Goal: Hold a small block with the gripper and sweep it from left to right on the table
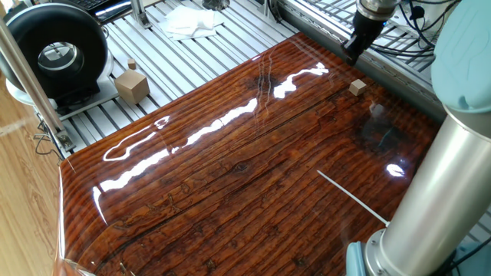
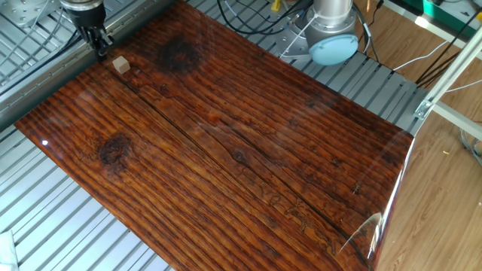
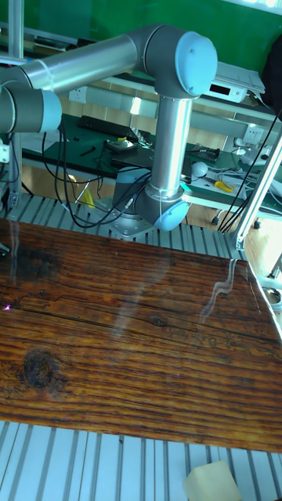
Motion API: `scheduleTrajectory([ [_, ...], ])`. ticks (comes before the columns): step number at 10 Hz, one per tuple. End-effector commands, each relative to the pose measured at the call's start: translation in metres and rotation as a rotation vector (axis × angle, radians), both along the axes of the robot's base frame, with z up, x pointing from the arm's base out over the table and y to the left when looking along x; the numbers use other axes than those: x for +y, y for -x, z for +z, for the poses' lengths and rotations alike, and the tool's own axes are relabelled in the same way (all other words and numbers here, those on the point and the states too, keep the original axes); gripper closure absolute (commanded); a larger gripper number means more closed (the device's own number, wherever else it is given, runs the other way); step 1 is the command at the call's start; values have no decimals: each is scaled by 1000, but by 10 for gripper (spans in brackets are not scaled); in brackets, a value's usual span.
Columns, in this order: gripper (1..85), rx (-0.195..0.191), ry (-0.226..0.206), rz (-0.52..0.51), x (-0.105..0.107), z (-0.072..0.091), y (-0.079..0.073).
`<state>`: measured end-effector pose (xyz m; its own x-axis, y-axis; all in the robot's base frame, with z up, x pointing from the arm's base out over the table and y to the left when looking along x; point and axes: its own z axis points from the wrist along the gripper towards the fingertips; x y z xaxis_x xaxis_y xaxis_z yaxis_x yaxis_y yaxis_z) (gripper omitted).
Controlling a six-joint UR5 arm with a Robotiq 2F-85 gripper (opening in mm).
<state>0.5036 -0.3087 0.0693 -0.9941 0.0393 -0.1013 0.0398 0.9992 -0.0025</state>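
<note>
One small block [image 1: 357, 87] on table [image 1: 230, 176]; one gripper [image 1: 355, 54] near, apart.

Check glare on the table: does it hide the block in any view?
One fixed view: white glare streaks cross the table mid-board, clear of the block. The other fixed view: almost no glare, block sharp beside the gripper. Tall fixed view: faint pale reflections only; block not in view.
</note>
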Motion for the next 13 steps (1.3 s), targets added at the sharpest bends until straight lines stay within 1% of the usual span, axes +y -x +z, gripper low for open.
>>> scheduleTrajectory([
  [1,467,-8,-26,9,1,-9,5],
  [2,457,-9,-35,-3,3,-11,5],
  [3,457,-6,-33,-10,3,-13,6],
  [4,457,6,-32,-15,3,-15,11],
  [6,463,-2,-26,-27,2,-23,12],
  [7,467,42,-8,-43,-3,-23,24],
  [8,497,56,6,-48,-7,-22,28],
  [9,497,56,-5,-50,-4,-22,28],
  [11,490,40,-8,-31,-3,-24,23],
  [12,473,26,-3,-17,-5,-27,21],
  [13,433,9,-10,-4,-5,-29,18],
])
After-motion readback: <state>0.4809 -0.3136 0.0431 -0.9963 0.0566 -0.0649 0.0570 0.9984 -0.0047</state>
